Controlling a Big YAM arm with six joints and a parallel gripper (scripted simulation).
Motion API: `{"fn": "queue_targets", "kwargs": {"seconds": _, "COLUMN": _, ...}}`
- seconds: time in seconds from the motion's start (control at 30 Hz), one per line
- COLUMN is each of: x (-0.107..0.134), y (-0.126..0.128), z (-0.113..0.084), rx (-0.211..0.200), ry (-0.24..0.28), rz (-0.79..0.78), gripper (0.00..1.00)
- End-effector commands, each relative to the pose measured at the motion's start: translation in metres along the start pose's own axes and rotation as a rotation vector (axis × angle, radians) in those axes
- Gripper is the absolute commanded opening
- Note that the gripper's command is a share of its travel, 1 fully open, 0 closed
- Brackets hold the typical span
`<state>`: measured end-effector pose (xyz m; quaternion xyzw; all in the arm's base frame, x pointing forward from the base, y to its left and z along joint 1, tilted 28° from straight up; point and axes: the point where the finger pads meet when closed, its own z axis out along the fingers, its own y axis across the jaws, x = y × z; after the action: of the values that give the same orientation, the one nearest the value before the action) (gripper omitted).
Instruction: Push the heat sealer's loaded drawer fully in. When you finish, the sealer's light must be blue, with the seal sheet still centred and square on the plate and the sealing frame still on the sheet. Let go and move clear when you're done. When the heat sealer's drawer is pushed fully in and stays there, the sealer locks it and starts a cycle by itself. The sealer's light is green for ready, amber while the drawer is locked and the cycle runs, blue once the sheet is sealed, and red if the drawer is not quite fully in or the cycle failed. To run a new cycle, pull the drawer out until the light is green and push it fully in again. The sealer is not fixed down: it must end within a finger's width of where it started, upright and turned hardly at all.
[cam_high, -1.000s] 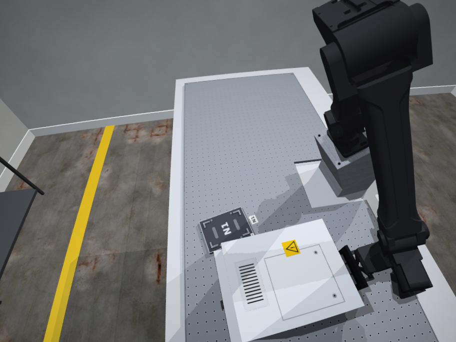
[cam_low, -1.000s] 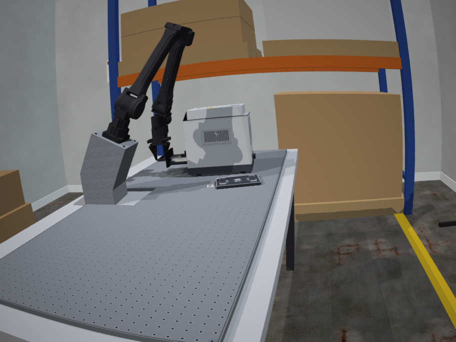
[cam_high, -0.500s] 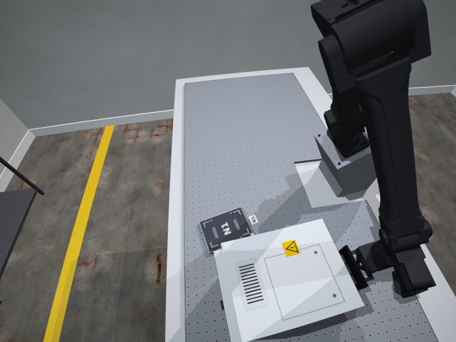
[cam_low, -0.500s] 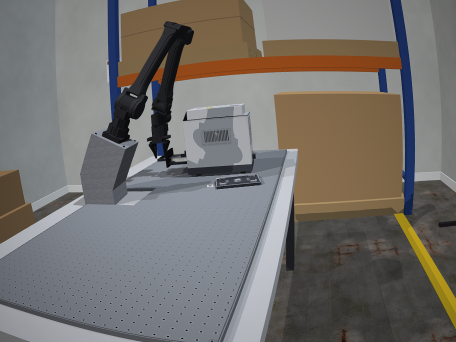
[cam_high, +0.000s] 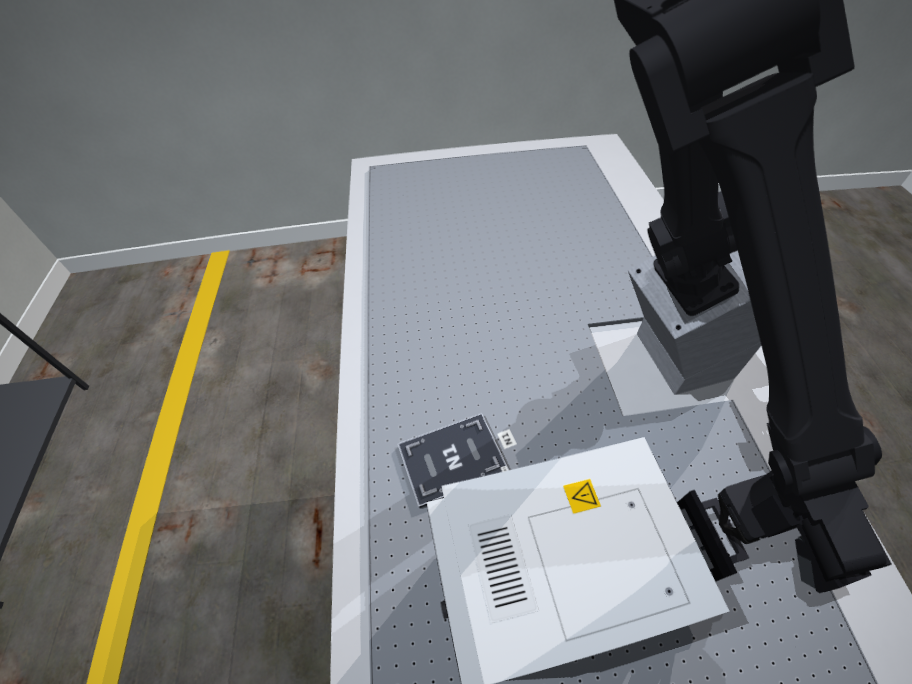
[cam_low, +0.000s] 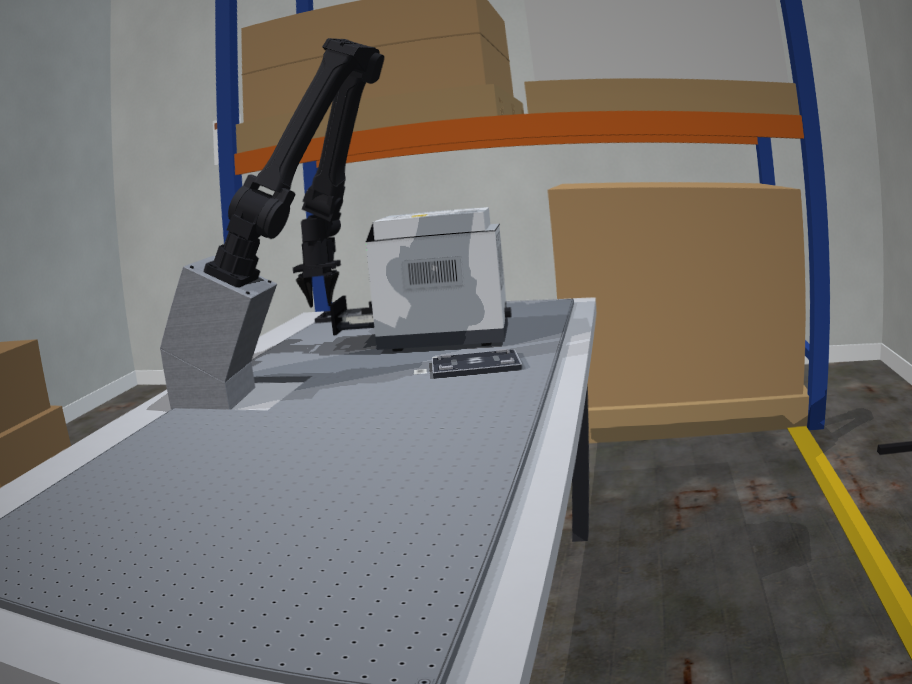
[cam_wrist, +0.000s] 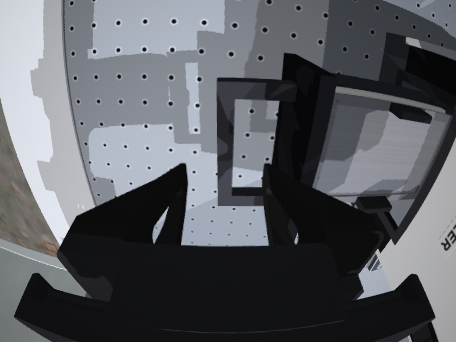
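- Lining up at drawer (cam_high: 708, 537) (cam_low: 338, 316) (cam_wrist: 295, 125), prob. pre-push; drawer's still out of the heat sealer (cam_high: 611, 566) (cam_low: 442, 250) (cam_wrist: 430, 285), tray showing, so main step not done.
- Claw (cam_high: 736, 533) (cam_low: 320, 301) (cam_wrist: 225, 172): part-open, nothing gripped; tips point down, one each side of handle's outer bar in wrist view. Contact w/ handle: can't tell.
- Handle (cam_low: 322, 318) (cam_wrist: 225, 135): dark, flat, rect. loop off the upright front panel.
- Next: prob. settle tips behind the front, then push slow & straight in along drawer's line, all the way home. Stopping short = red light, I'd guess.
- Risk: sealer's not fixed, so an off-centre or hard shove could slide/twist it; a jolt might shift sheet or frame.
- Tray contents: pale, glossy, see-through-ish layer (cam_wrist: 365, 145) w/ dark edging, approx. square; exact centring n/c from here.
- Light: not visible, colour unknown.
- Sealer body: boxy, smooth white casing, slotted vents, yellow warning label (cam_high: 581, 496) on lid, dark base.
- Counter (cam_high: 456, 279) (cam_low: 331, 471) (cam_wrist: 120, 90): grey, perforated, matte; dark lettered plate (cam_high: 449, 460) (cam_low: 475, 365) lies flat beside sealer, leave alone.

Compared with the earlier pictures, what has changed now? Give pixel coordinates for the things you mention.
The gripper (cam_high: 727, 521) (cam_low: 319, 303) (cam_wrist: 225, 172) rose a little and shifted slightly away from the sealer (cam_high: 611, 559) (cam_low: 442, 301) (cam_wrist: 430, 265). No taking hold or letting go is visible. The sealer and its pulled-out drawer (cam_high: 707, 535) (cam_low: 338, 315) (cam_wrist: 320, 135) stayed in place.
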<state>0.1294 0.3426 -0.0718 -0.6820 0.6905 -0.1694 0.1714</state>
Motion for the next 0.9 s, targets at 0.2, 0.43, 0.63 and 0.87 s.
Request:
{"fn": "queue_targets", "kwargs": {"seconds": 0.2, "x": -0.018, "y": -0.003, "z": -0.027, "rx": 0.006, "ry": -0.042, "rz": 0.016, "gripper": 0.45}}
{"fn": "queue_targets", "kwargs": {"seconds": 0.43, "x": -0.021, "y": -0.004, "z": -0.04, "rx": 0.007, "ry": -0.048, "rz": 0.019, "gripper": 0.45}}
{"fn": "queue_targets", "kwargs": {"seconds": 0.63, "x": -0.018, "y": -0.005, "z": -0.037, "rx": 0.006, "ry": -0.034, "rz": 0.022, "gripper": 0.45}}
{"fn": "queue_targets", "kwargs": {"seconds": 0.87, "x": -0.018, "y": -0.005, "z": -0.037, "rx": 0.005, "ry": -0.037, "rz": 0.018, "gripper": 0.45}}
